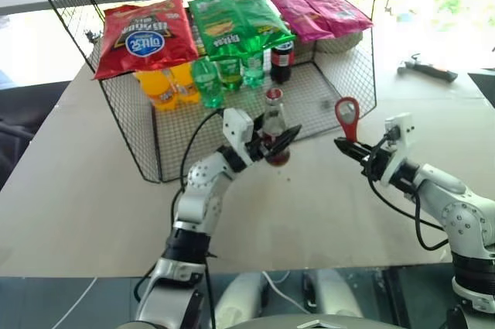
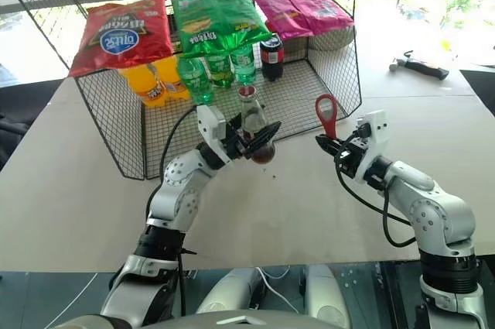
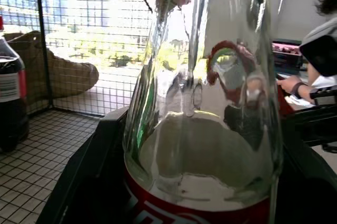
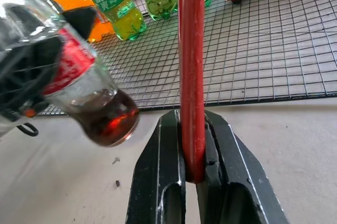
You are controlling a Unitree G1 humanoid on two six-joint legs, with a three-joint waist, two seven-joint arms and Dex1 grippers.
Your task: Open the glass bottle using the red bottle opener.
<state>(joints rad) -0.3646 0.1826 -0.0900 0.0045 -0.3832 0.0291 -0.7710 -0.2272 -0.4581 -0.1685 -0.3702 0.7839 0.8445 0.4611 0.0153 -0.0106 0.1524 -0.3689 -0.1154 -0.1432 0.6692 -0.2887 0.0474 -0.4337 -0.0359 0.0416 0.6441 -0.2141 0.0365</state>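
at the far left of the wire mesh basket (image 1: 124,135) a red snack bag (image 1: 145,35) lies across the top edge, with orange drink bottles (image 1: 164,85) standing on the mesh floor under it. next along come a green snack bag (image 1: 236,21) and green plastic bottles (image 1: 228,75) below it, then a squat dark bottle with a red label (image 1: 281,60) and a pink snack bag (image 1: 313,8) at the basket's right end. in front of the basket, above the pale table (image 1: 69,190), the left gripper (image 1: 271,145) has its black fingers closed round the body of the glass bottle (image 1: 273,129) — the fingers sit part-way apart, with the glass between them. the bottle is lifted clear of the table, tilted a little, its red crown cap on and uppermost, the dark cola pooled in its base. to the right of it, apart from it, the right gripper (image 1: 341,143) has its two fingers pinched tight on the handle end of the red bottle opener (image 1: 347,117), which stands upright with its ring-shaped head on top, about level with the bottle's cap. the right wrist view shows the opener's narrow edge clamped between the black fingers. further right, well apart on the table, lies a dark tool (image 1: 425,70) — i cannot tell what kind.
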